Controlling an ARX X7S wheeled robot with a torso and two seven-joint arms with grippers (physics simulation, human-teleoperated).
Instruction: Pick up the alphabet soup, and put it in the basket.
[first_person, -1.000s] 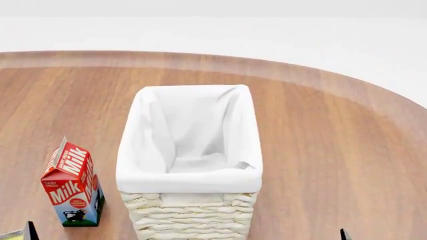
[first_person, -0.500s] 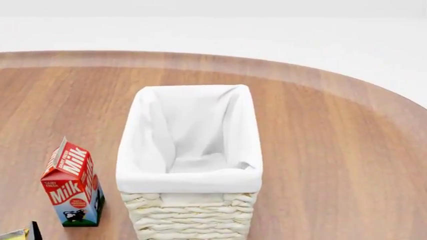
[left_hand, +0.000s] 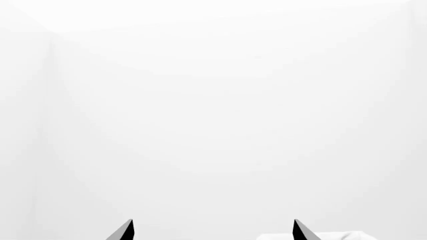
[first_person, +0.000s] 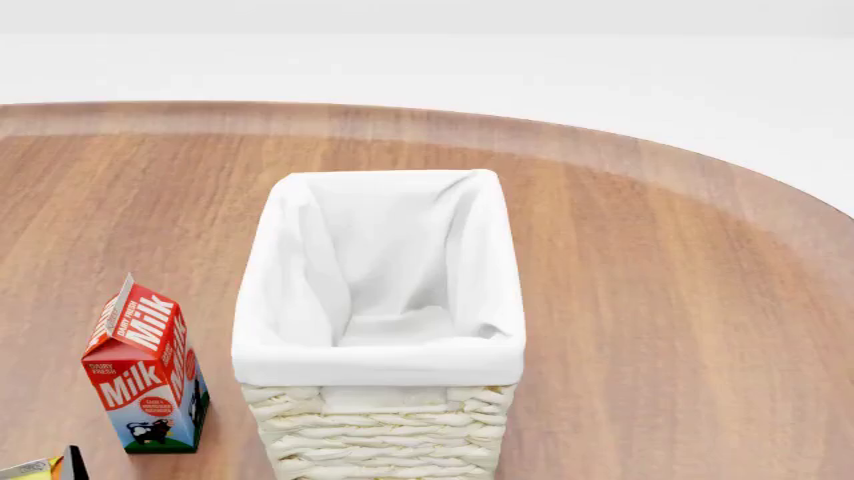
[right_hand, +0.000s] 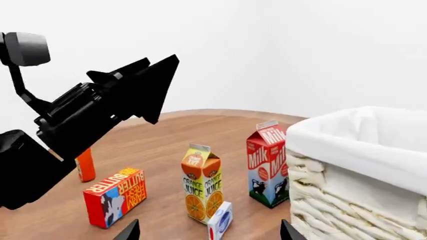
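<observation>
The alphabet soup is out of view in every frame. The basket (first_person: 380, 350), cream wicker with a white cloth lining, stands mid-table and looks empty inside; its corner also fills the right wrist view (right_hand: 360, 165). My left gripper (left_hand: 212, 232) is open, faces a blank white wall and holds nothing. Only one black tip of it (first_person: 70, 463) shows in the head view, and the right wrist view sees it from outside (right_hand: 143, 85), raised above the table. My right gripper (right_hand: 210, 232) is open and empty, low over the table beside the basket.
A milk carton (first_person: 144, 375) (right_hand: 268, 170) stands left of the basket. The right wrist view also shows an orange juice carton (right_hand: 202, 182), a red butter box (right_hand: 117, 196), a small white-and-blue box (right_hand: 220, 221) and an orange item (right_hand: 85, 165) behind the left arm.
The right fingertip that showed at the head view's lower right edge has dropped out of sight. The left fingertip at the lower left has shifted slightly right. The basket and milk carton have not moved.
</observation>
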